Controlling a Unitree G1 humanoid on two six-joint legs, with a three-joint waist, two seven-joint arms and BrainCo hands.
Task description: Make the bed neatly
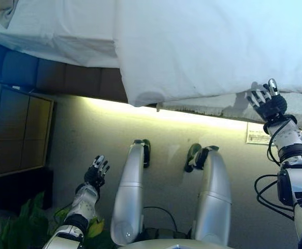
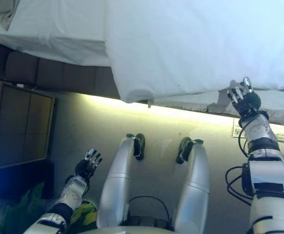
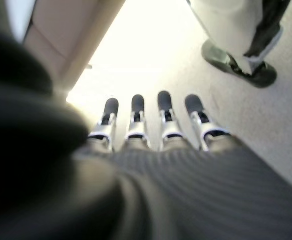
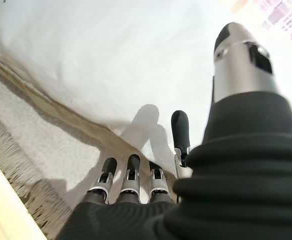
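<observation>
The bed fills the top of the eye views. A white cover (image 1: pixel 207 46) lies over it, and its lower edge hangs past the bed's side. Under that edge a beige fringed layer (image 4: pixel 30 150) shows. My right hand (image 1: pixel 267 101) is raised at the cover's hanging edge, open, with straight fingers (image 4: pixel 130 172) pointing at the seam between cover and fringed layer. It holds nothing. My left hand (image 1: pixel 96 174) hangs low over the floor at the left, open and empty, far from the bed.
A second white sheet (image 1: pixel 52 31) covers the bed's left part above the dark padded base (image 1: pixel 62 78). A dark wooden cabinet (image 1: pixel 21 129) stands at the left, with a green plant (image 1: pixel 21 223) below it. A printed sheet (image 1: pixel 259 136) lies on the floor at the right.
</observation>
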